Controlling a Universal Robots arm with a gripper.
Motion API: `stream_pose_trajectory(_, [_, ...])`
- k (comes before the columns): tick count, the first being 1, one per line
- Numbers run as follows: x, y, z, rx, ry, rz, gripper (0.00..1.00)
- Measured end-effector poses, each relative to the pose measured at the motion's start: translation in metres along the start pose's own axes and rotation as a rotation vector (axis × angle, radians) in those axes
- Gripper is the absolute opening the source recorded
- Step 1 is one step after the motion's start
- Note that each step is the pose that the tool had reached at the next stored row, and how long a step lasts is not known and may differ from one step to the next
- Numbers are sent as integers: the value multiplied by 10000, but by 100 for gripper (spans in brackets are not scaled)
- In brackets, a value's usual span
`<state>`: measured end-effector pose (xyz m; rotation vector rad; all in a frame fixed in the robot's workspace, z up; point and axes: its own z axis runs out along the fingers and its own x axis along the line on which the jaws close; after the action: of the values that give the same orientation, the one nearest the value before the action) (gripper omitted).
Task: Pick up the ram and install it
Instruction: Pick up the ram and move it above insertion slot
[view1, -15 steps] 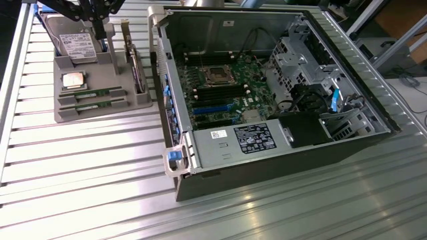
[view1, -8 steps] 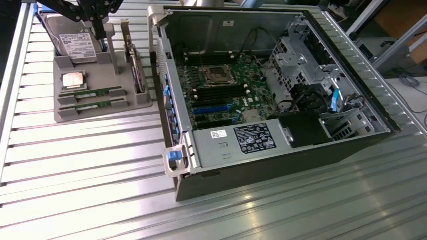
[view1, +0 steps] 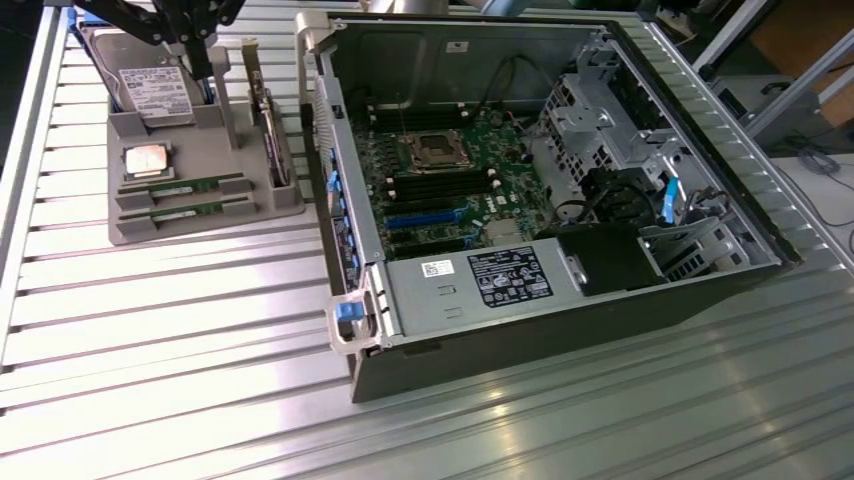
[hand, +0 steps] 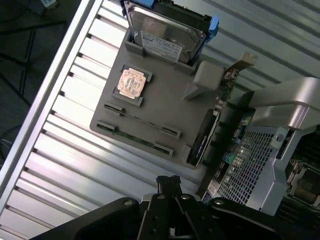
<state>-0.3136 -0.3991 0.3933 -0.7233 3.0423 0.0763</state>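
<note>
Two ram sticks, thin and green, lie in slots of a grey holder (view1: 200, 150): one (view1: 180, 187) just behind the other (view1: 187, 210). In the wrist view they show as the ram stick (hand: 142, 121) and the second stick (hand: 135, 139) on the holder (hand: 165, 95). My gripper (view1: 198, 68) hangs above the holder's back part, near the hard drive (view1: 150, 85). Its black fingers (hand: 169, 182) are shut together with nothing between them, well above the sticks. The open computer case (view1: 534, 170) holds the motherboard with black memory slots (view1: 434, 185).
The holder also carries a square processor chip (view1: 147, 160), the upright hard drive (hand: 165, 35) and an upright expansion card (view1: 267, 125) with a metal bracket. The case's wall (view1: 327, 180) rises just beside the holder. A power supply (view1: 481, 280) fills the case's near end.
</note>
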Motion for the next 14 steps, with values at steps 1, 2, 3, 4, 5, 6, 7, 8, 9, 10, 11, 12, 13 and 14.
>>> stream_pose_trajectory(1, [0, 0, 0, -5, 9, -215, 10])
stream_pose_trajectory(2, [0, 0, 0, -9, 16, -361, 10])
stream_pose_trajectory(3, [0, 0, 0, -12, 21, -485, 10])
stream_pose_trajectory(4, [1, 1, 0, -15, 27, -618, 10])
stream_pose_trajectory(5, [0, 0, 0, -18, 33, -751, 10])
stream_pose_trajectory(6, [1, 0, 0, -21, 37, -840, 10])
stream_pose_trajectory(7, [1, 0, 0, -23, 42, -943, 10])
stream_pose_trajectory(8, [1, 1, 0, -26, 48, -1072, 10])
stream_pose_trajectory(9, [1, 0, 0, -30, 54, -1213, 10])
stream_pose_trajectory(10, [1, 0, 0, -32, 58, -1311, 10])
stream_pose_trajectory(11, [1, 1, 0, -34, 62, -1396, 10])
stream_pose_trajectory(12, [1, 1, 0, -36, 65, -1459, 10])
stream_pose_trajectory(13, [1, 1, 0, -37, 67, -1514, 10])
stream_pose_trajectory(14, [1, 1, 0, -39, 71, -1603, 10])
